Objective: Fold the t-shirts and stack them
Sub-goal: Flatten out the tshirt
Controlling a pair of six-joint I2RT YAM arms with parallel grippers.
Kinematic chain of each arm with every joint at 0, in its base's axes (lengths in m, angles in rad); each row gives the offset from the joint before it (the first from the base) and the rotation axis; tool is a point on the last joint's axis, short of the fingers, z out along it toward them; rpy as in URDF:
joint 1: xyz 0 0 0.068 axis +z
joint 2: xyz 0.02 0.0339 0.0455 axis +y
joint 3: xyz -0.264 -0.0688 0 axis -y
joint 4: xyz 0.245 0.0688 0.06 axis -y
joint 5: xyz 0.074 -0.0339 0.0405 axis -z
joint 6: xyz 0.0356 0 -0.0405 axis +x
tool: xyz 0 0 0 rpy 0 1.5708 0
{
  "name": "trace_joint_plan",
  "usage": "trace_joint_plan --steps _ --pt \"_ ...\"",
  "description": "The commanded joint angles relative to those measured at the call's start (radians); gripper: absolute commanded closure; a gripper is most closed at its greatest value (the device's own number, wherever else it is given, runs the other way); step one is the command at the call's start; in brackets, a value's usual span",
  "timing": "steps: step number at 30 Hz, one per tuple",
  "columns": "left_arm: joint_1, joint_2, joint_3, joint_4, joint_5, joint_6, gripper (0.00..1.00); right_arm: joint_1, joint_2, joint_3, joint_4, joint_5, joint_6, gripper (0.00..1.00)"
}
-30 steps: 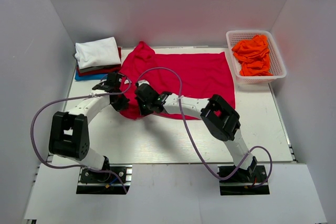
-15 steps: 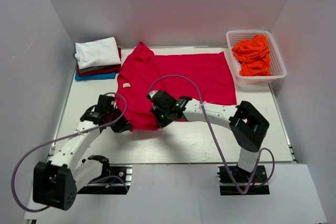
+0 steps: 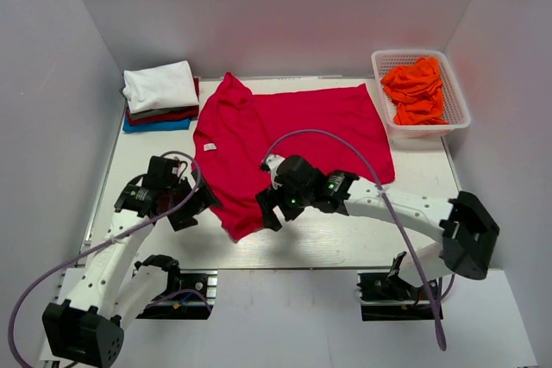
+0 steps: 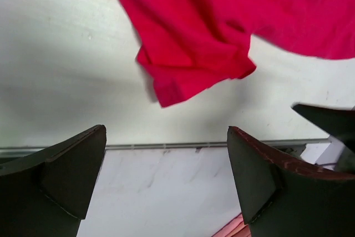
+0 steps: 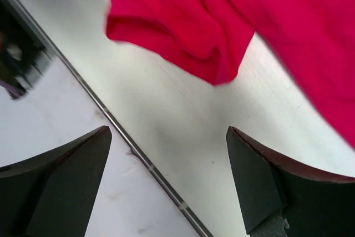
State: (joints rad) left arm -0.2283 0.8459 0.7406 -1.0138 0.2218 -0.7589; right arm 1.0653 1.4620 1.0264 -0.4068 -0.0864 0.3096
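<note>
- Crimson-red short-sleeved t-shirt (image 3: 302, 122) lies spread across the middle of the white counter (image 3: 371, 234), its small white neck label (image 3: 208, 145) showing towards the left side.
- One rumpled sleeve (image 3: 243, 220) of this shirt points at the near edge of the counter and lies between the two grippers.
- The left gripper (image 4: 166, 131) sits just left of that sleeve. Its fingers are spread wide with nothing between them, and the sleeve lies beyond the fingertips, apart from them.
- The right gripper (image 5: 169, 130) sits just right of the sleeve. Its fingers are likewise parted and hold nothing, with bare counter under the gap.
- At the far left corner stands a stack of folded shirts: a white t-shirt (image 3: 159, 85) on top, a dark red t-shirt (image 3: 164, 115) under it and a blue t-shirt (image 3: 155, 125) at the bottom.
- At the far right, a white plastic lattice basket (image 3: 455, 96) holds crumpled orange t-shirts (image 3: 414, 90), just beside the red shirt's far right corner.
</note>
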Motion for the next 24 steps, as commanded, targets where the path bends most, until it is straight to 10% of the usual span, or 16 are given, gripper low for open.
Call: trace_joint_plan --steps 1,24 --pt "0.001 0.074 0.005 0.091 -0.024 0.001 0.00 -0.002 -0.037 0.009 0.059 0.069 0.031 0.10" --pt "-0.092 0.325 -0.187 0.425 0.111 -0.068 0.37 -0.033 0.279 0.129 0.060 0.229 0.536 0.40"
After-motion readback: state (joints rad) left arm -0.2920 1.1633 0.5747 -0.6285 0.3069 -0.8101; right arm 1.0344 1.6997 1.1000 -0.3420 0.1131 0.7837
